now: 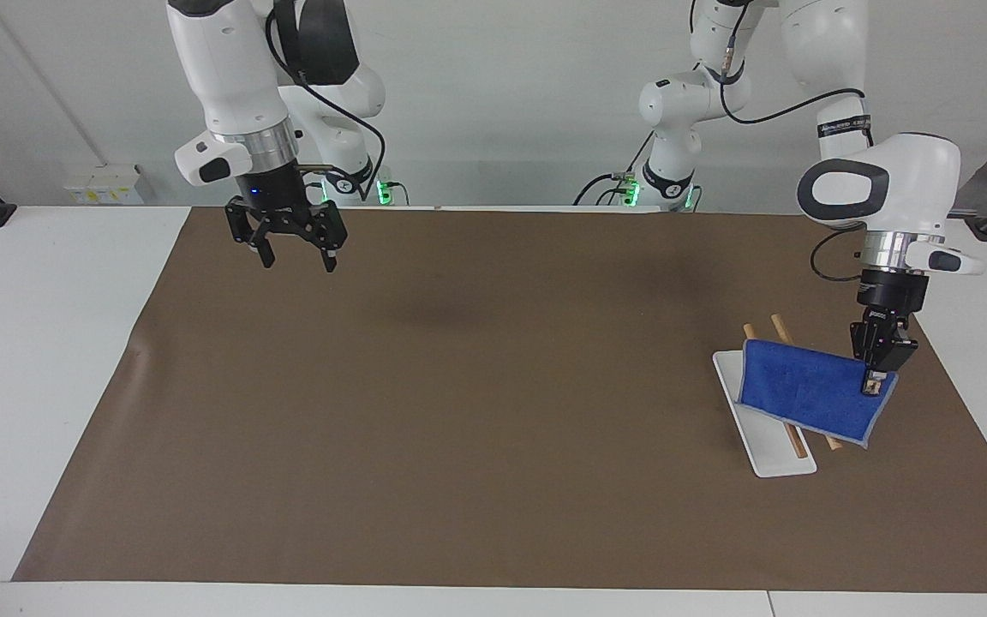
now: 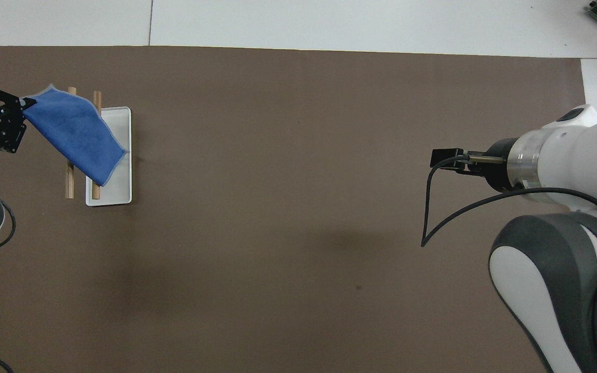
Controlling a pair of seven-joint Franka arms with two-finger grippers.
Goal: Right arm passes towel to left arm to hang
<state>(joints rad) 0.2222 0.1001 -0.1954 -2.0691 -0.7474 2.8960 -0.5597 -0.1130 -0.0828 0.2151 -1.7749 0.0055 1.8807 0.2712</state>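
1. Holding one corner of the towel [image 1: 806, 390], your left gripper [image 1: 879, 373] hangs over the left arm's end of the table. Its fingers look pinched tight on the cloth.

2. Look at how the towel lies from that gripper. It spreads away from the pinched corner toward the middle of the table, over the rack. Its long side runs across the two wooden rods [image 1: 793, 439], not along them.

3. The rods stick out from a flat white base [image 1: 772, 446] on the brown mat [image 1: 476, 411]. The towel's top edge seems to rest on the rods, and its lower edge hangs down over them. You can't be sure from these views that it is really resting there, so check before you let go.

4. The left arm is by far the nearer one to the rack, so the hanging is its job. It likely just needs to open and lift away, if the cloth sits well.

5. Your right gripper [image 1: 292, 244] is well apart from all this. It is moving up and away through the air over the right arm's end of the mat, with its fingers spread wide and nothing in them. A long black cable [image 2: 433, 217] loops from its wrist.

6. Watch the loose lower corner. It could pull the towel off the rods.
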